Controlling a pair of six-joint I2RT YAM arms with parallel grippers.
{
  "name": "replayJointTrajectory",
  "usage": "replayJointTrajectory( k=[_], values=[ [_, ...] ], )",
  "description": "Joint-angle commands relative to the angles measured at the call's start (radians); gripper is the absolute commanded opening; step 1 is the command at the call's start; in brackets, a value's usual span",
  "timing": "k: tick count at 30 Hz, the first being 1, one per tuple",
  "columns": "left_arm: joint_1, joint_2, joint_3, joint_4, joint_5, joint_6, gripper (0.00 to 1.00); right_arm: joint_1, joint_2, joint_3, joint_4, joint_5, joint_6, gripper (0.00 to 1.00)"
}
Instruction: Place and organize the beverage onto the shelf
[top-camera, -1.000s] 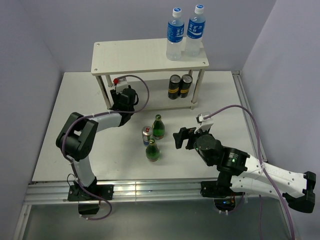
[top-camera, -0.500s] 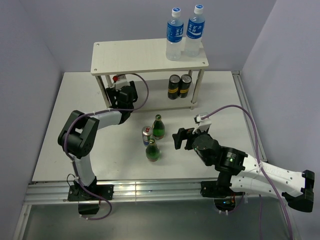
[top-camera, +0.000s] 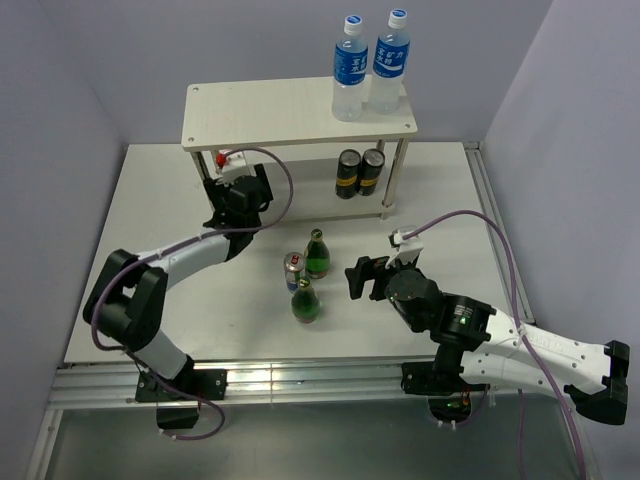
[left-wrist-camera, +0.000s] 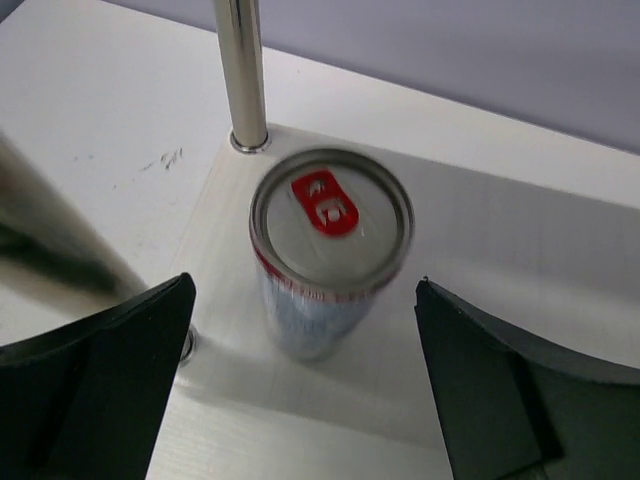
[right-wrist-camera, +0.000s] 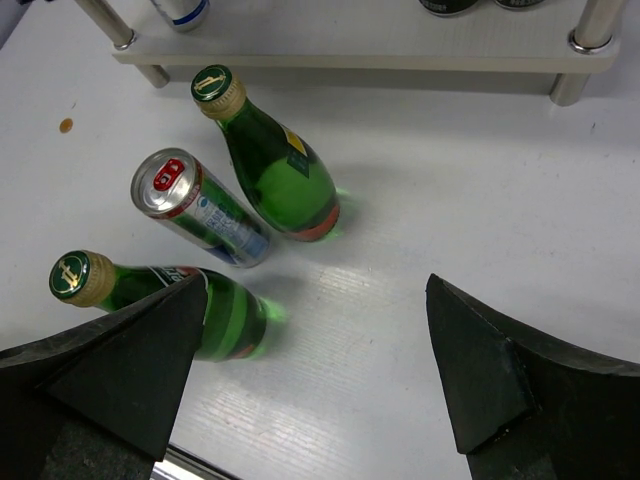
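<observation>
1. The shelf (top-camera: 300, 115) stands at the 12 o'clock end of the white table (top-camera: 150, 300).
2. The left gripper (top-camera: 235, 180) reaches to the lower tier's 9 o'clock end. Its jaws are spread wide on either side of a red-tabbed can (left-wrist-camera: 330, 245), with a clear gap on both sides, so nothing is gripped.
3. That can stands upright on the lower board, just beside the thin metal leg (left-wrist-camera: 240, 70) at its 11 o'clock in the left wrist view.
4. Two black cans (top-camera: 360, 172) sit side by side towards the 3 o'clock end of the lower tier.
5. Two water bottles (top-camera: 370, 65) stand at the top board's 3 o'clock end.
6. The right gripper (top-camera: 362, 280) hovers mid-table, fingers wide apart and empty.
7. At its 9 o'clock, two green bottles (top-camera: 317, 255) and a silver can (top-camera: 293, 268) stand clustered on the table.
</observation>
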Motion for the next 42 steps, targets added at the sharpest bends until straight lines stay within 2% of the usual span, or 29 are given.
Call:
replayJointTrajectory(
  k=[1,6,11,17,21,23,29,35,42],
  values=[
    [-0.057,-0.107,-0.036,-0.039,-0.016,-0.028,0.99,-0.004,-0.011,-0.015,0.020,0.004,0.015,0.97],
    [-0.112,-0.251,-0.118,-0.134,0.024,-0.071,0.99,-0.006,-0.017,-0.021,0.019,0.007,0.022,0.96],
    [-0.238,-0.400,-0.224,-0.240,-0.056,-0.126,0.99,-0.006,-0.014,-0.025,0.019,0.009,0.024,0.96],
    [-0.348,-0.547,-0.348,-0.393,-0.053,-0.256,0.99,-0.004,-0.011,-0.032,0.025,0.012,0.027,0.96],
    [-0.430,-0.590,-0.405,-0.510,-0.109,-0.421,0.99,-0.004,-0.005,-0.032,0.030,0.009,0.030,0.96],
    [-0.483,-0.610,-0.428,-0.529,-0.121,-0.451,0.99,-0.004,0.004,-0.032,0.030,0.006,0.033,0.96],
    [-0.617,-0.574,-0.434,-0.639,-0.163,-0.586,0.99,-0.004,-0.003,-0.032,0.020,0.010,0.039,0.96],
    [-0.700,-0.471,-0.431,-0.560,-0.143,-0.634,0.99,-0.006,-0.007,-0.034,0.011,0.015,0.044,0.96],
    [-0.715,-0.336,-0.381,-0.449,-0.126,-0.588,0.99,-0.004,-0.020,-0.035,0.000,0.019,0.041,0.96]
  ],
)
